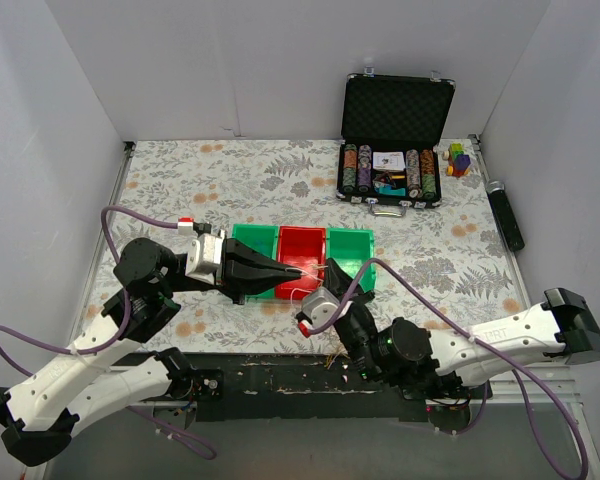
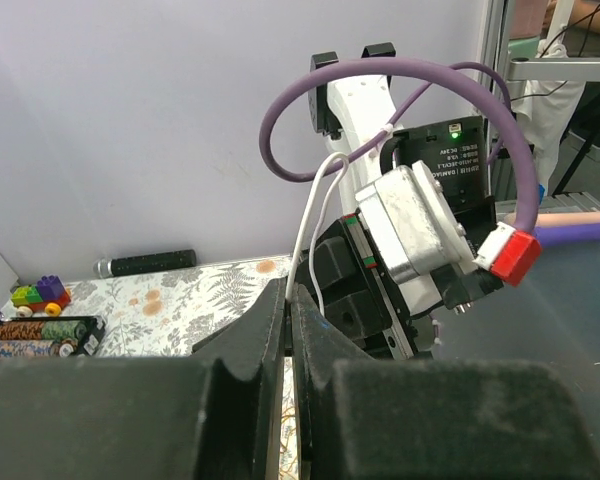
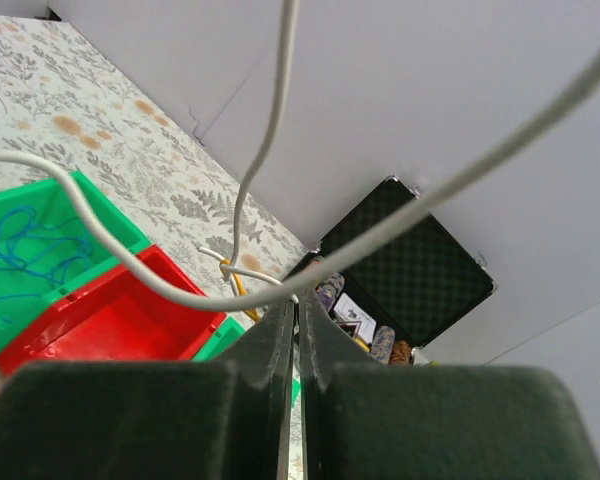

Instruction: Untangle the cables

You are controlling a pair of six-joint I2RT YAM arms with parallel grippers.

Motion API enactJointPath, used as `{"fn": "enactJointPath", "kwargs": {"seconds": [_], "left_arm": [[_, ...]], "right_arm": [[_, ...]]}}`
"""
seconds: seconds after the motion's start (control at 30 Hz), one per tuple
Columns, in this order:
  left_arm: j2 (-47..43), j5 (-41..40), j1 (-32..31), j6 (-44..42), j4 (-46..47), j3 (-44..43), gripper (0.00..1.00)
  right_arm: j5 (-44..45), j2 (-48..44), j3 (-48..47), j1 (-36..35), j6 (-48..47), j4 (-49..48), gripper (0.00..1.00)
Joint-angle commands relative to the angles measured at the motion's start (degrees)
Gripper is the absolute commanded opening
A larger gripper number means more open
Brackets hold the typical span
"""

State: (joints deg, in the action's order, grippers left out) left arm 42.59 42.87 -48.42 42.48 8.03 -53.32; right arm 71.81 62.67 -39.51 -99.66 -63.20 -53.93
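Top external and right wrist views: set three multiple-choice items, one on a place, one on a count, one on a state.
1. The thin teal-blue cable lies: A. in a green plastic bin; B. on the floral cloth; C. on the floor.
2. The row holds how many plastic bins? A. two; B. three; C. four.
3. The black hard case is: A. open; B. shut; C. upside down.
Key: 1 A, it coils on the green floor; 2 B, green, red, green; 3 A, its lid stands up.
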Motion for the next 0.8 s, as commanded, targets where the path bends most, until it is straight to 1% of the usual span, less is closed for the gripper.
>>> {"fn": "enactJointPath", "kwargs": {"seconds": [0.0,0.13,0.27,0.37,0.43,0.53,0.57,0.6,0.7,0.77], "left_arm": [[0.0,-0.3,0.5,0.6,0.5,-2.1,0.00],[0.0,-0.6,0.5,0.8,0.8,-1.9,0.00],[0.0,-0.9,0.6,0.9,1.0,-1.7,0.00],[0.0,-0.9,0.5,0.8,1.3,-1.8,0.00],[0.0,-1.1,0.6,0.9,1.3,-1.7,0.00],[-0.2,-1.2,0.6,0.7,1.3,-1.3,0.00],[-0.3,-1.2,0.6,0.4,1.2,-1.3,0.00],[-0.4,-1.3,0.6,0.3,1.2,-1.3,0.00],[-0.5,-1.3,0.6,0.4,1.4,-1.1,0.00],[-0.5,-1.3,0.6,0.1,1.4,-1.1,0.00]], "right_arm": [[0.3,0.0,-2.5,-2.9,-1.3,-4.6,0.01],[1.9,-2.5,-0.8,-2.8,-1.8,-9.9,0.01],[3.9,-6.9,1.6,-3.0,-0.6,-17.5,0.01],[5.4,-10.5,4.9,-3.1,0.3,-25.8,0.01],[6.4,-12.0,7.4,-3.1,0.1,-32.0,0.01],[7.1,-13.8,10.8,-3.1,-3.7,-46.3,0.01],[7.2,-14.2,12.1,-3.1,-5.5,-52.5,0.01],[7.5,-15.1,13.3,-3.1,-5.2,-54.1,0.01],[6.5,-18.7,15.6,-3.1,1.7,-53.4,0.01],[6.1,-19.9,15.0,-3.1,7.4,-46.7,0.01]]}}
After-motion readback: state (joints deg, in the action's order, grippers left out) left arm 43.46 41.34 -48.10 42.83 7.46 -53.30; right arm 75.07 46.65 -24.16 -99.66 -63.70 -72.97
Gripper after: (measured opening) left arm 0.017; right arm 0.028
